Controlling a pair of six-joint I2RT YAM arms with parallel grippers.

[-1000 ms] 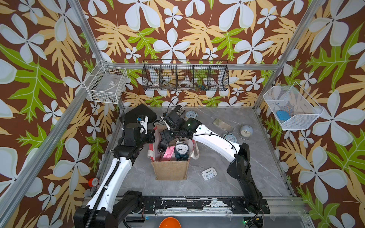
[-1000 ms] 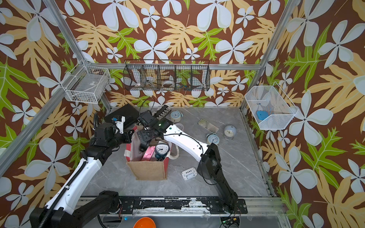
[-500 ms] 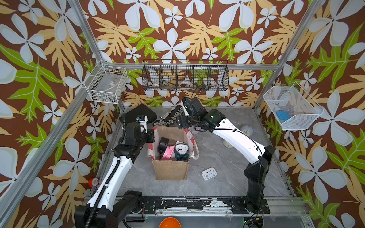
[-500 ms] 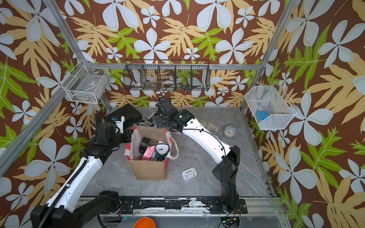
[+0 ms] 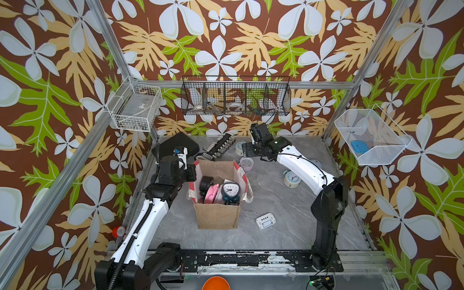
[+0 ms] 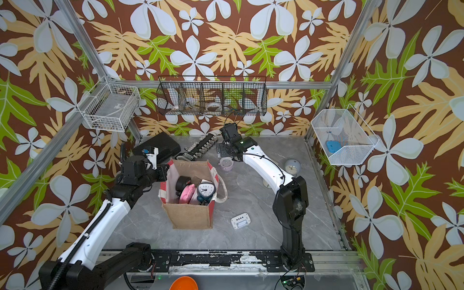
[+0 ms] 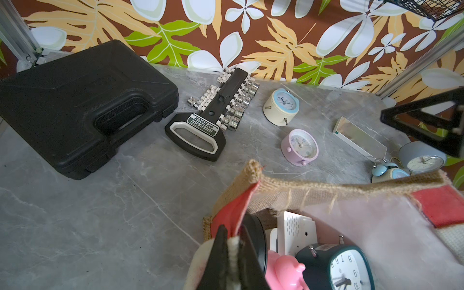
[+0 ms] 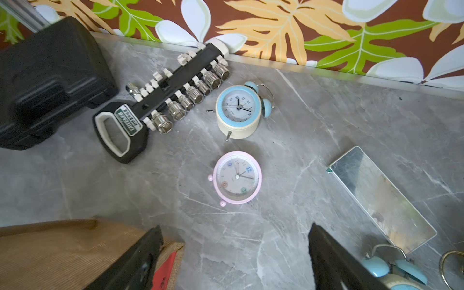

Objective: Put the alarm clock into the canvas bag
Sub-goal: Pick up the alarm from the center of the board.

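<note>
Several clocks lay inside the canvas bag [image 5: 217, 216] at the middle of the grey table [image 5: 288, 233], among them a dark teal one [image 5: 231, 192], a pink one [image 5: 210, 194] and a round black one [image 5: 206, 182]. More waited outside it. The left gripper [image 7: 232, 253] was clamped shut on the bag's left rim, seemingly to hold the mouth open. The right gripper [image 8: 236, 227] hung empty over the far side of the table, its jaws spread wide.

The step in hand looked like the reach for another clock. The likeliest target was the lilac alarm clock [image 8: 237, 177], which lay just beyond the bag's far right corner, between the bag and a cream-and-blue clock [image 8: 237, 110]. It rested flat on its back, face up: a small round body with a pale pinkish-lilac rim, coloured numerals and two little knobs at its edge. The next move would call for dropping the open jaws down around its round sides, closing on it, then lifting it over the bag's rim.

Other clocks lay to the right, a twin-bell one [image 5: 291, 178] and a grey one [image 7: 424, 160]. A white digital clock [image 5: 265, 220] sat near the bag's right front corner. A socket rail [image 8: 160, 100] and a black case [image 7: 82, 105] lay at the far left.
</note>
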